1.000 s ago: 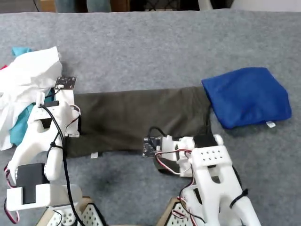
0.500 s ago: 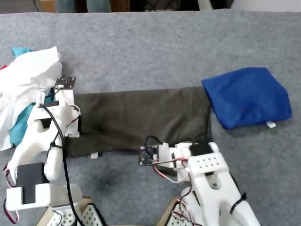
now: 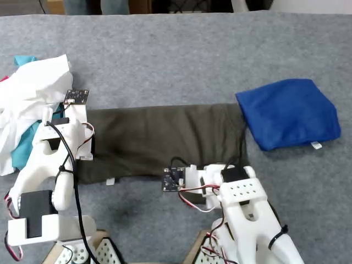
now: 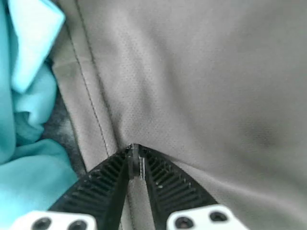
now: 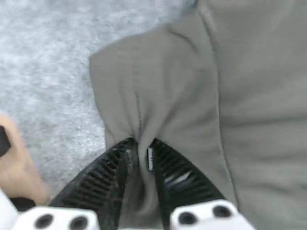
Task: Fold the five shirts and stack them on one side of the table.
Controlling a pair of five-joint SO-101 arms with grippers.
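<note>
Your right arm has eased back toward the near edge, tugging the olive shirt (image 3: 159, 137) with it; that shirt lies stretched across the surface (image 3: 165, 55) between the white-and-teal pile (image 3: 33, 88) and the folded blue shirt (image 3: 289, 113); pull unevenly and a thin pinch may slip, or the left end may drag the teal shirt (image 4: 24, 96) along; both arms crouch low, left tool (image 4: 135, 149) and right tool (image 5: 142, 143) each clamped on olive cloth.

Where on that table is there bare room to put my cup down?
The widest bare stretch of grey table runs along the far side, beyond the olive shirt and folded blue shirt. A smaller patch lies in front of the blue one. The left side is crowded by the shirt pile.
</note>
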